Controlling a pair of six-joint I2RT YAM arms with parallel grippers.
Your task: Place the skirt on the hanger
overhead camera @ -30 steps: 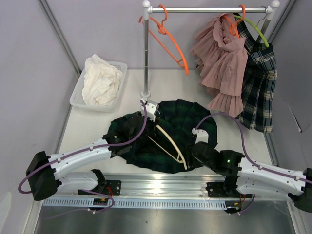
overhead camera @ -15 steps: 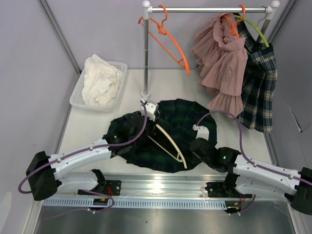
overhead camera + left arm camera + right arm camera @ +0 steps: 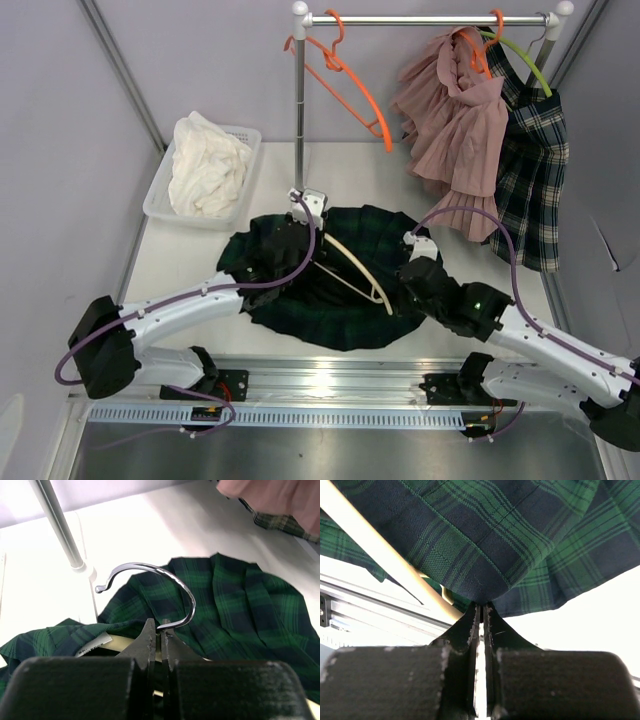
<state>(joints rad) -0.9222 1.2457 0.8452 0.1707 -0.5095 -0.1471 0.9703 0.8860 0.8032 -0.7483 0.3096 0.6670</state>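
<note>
Well, rumpled green-navy plaid skirt (image 3: pixel 335 318), cream hanger (image 3: pixel 357 269)

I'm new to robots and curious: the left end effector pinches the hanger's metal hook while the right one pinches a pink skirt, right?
Not pink. The right wrist view shows the right end effector pinching the green plaid skirt; the rest stands.

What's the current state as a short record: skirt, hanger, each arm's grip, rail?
skirt: green plaid, spread on the table
hanger: cream, lying across the skirt
left arm: jaws shut on the base of the hanger's metal hook
right arm: jaws shut on the skirt's edge
rail: one bare orange hanger
</note>
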